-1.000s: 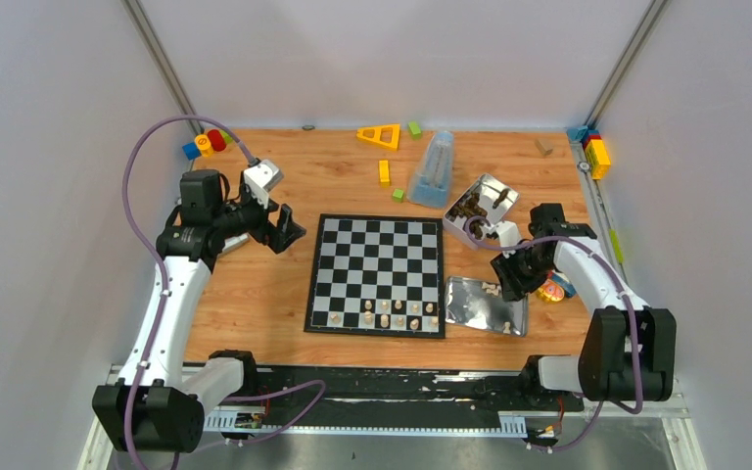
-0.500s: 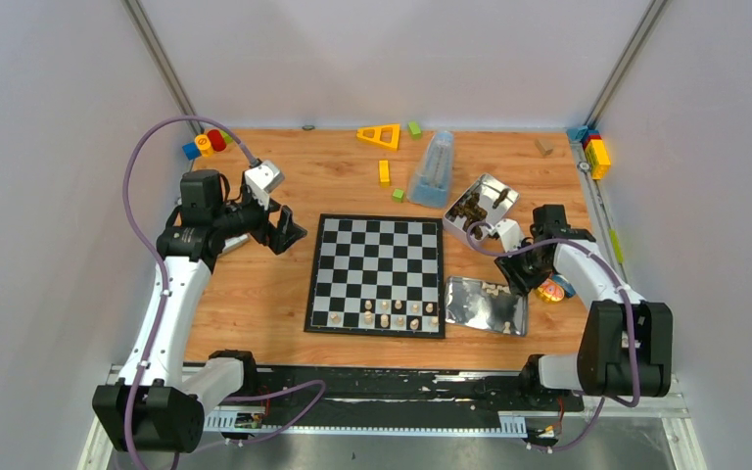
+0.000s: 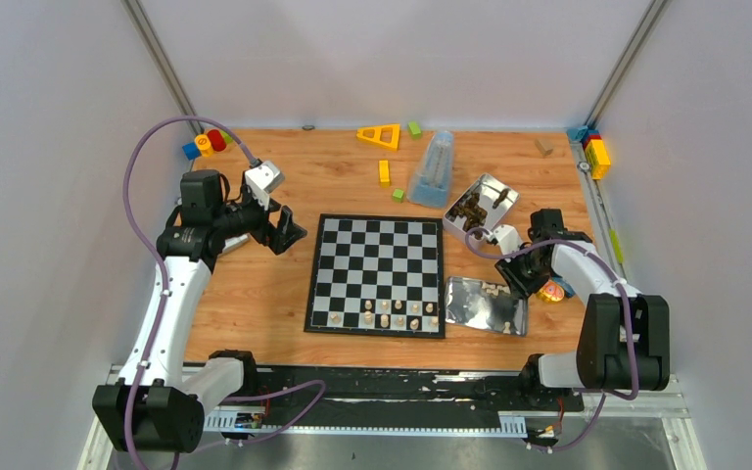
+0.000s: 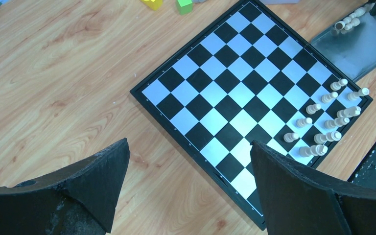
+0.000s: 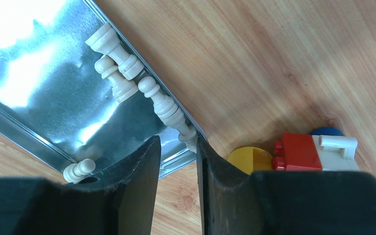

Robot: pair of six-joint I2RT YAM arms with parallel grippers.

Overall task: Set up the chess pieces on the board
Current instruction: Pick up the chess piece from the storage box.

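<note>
The checkered board [image 3: 372, 250] lies mid-table, with several cream chess pieces [image 3: 384, 315] on its two nearest rows. More pieces [image 5: 117, 54] lie in a flat metal tray [image 3: 470, 305] right of the board. My right gripper [image 3: 511, 277] hovers over the tray's far right corner. Its jaws stand a narrow gap apart with nothing between them [image 5: 177, 142]; a lying piece [image 5: 164, 105] ends just at the right fingertip. My left gripper [image 4: 188, 147] hangs wide open and empty over bare wood off the board's [image 4: 235, 88] left edge.
A second tin [image 3: 480, 208] holding dark pieces sits behind the tray, next to a blue translucent container [image 3: 434, 168]. A red block [image 5: 298, 152] and a yellow disc [image 5: 242, 159] lie just right of the tray. Coloured blocks [image 3: 380, 135] are scattered along the back.
My right gripper has shifted slightly back and right over the tray's corner, and its jaws have narrowed. The left arm has not moved.
</note>
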